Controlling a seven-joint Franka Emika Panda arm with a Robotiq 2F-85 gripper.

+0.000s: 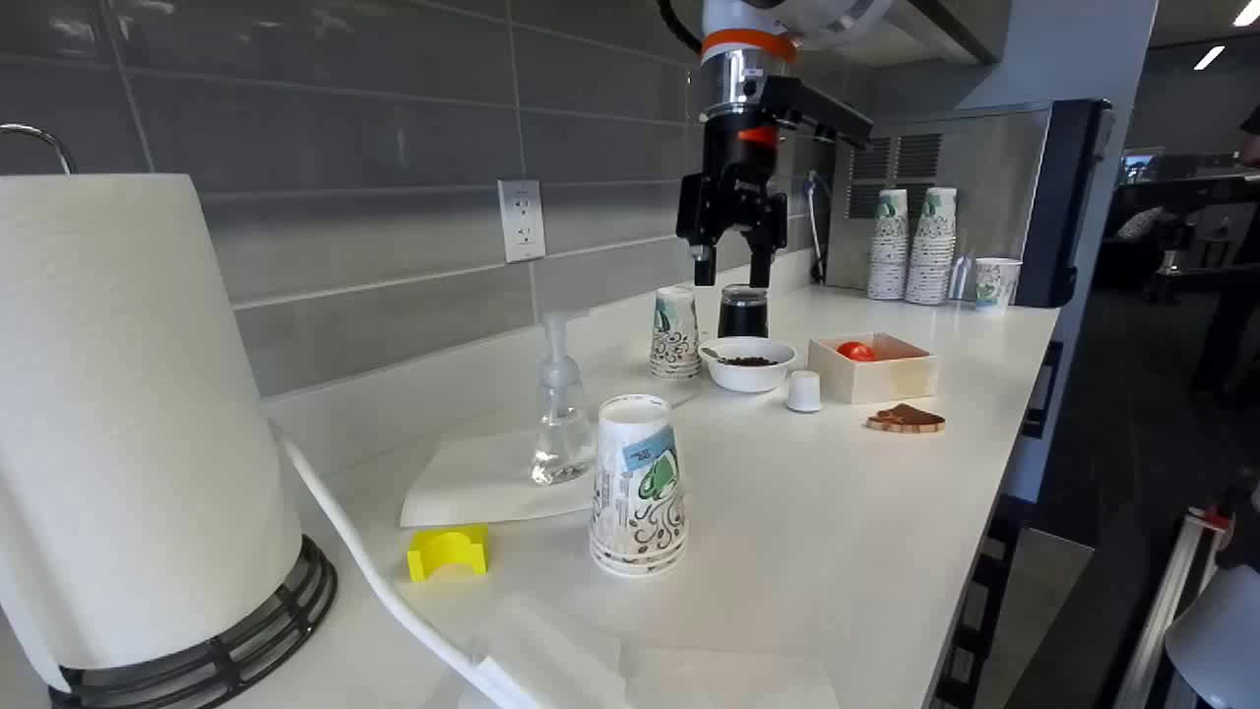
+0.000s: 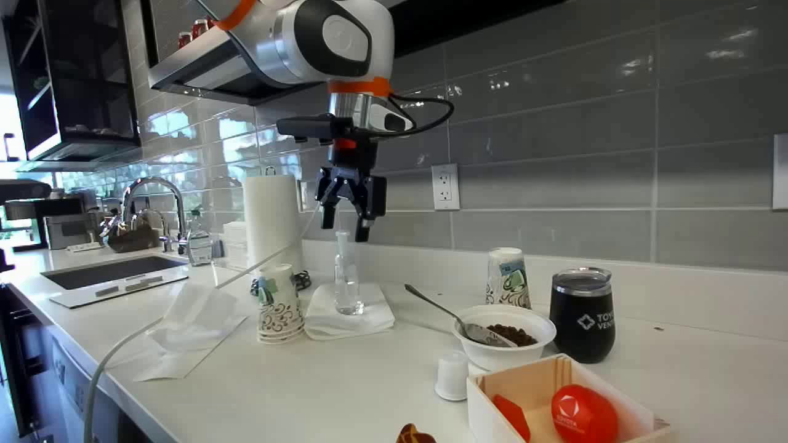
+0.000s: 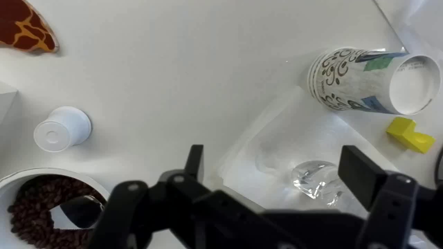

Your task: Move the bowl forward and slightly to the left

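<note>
The bowl is small, round and white, with dark brown beans inside. It stands upright on the counter in both exterior views (image 1: pixel 748 376) (image 2: pixel 502 357). A metal spoon (image 2: pixel 434 306) rests in it, its handle over the rim. In the wrist view the bowl (image 3: pixel 74 175) is at the lower left, partly cut off by the frame and covered by the gripper. My gripper (image 1: pixel 732 274) is open and empty, pointing down above the counter. It also shows in an exterior view (image 2: pixel 346 224) and the wrist view (image 3: pixel 277 166), with its fingers apart over the clear soap bottle (image 3: pixel 316 181), not around the bowl.
Close around the bowl stand a paper cup stack (image 1: pixel 675 335), a black tumbler (image 2: pixel 583 314), a small white cup (image 1: pixel 803 392) and a wooden box (image 1: pixel 891 379) with red pieces. Another cup stack (image 1: pixel 638 487), a yellow block (image 1: pixel 448 551) and a steak-shaped piece (image 1: pixel 906 419) are on the counter.
</note>
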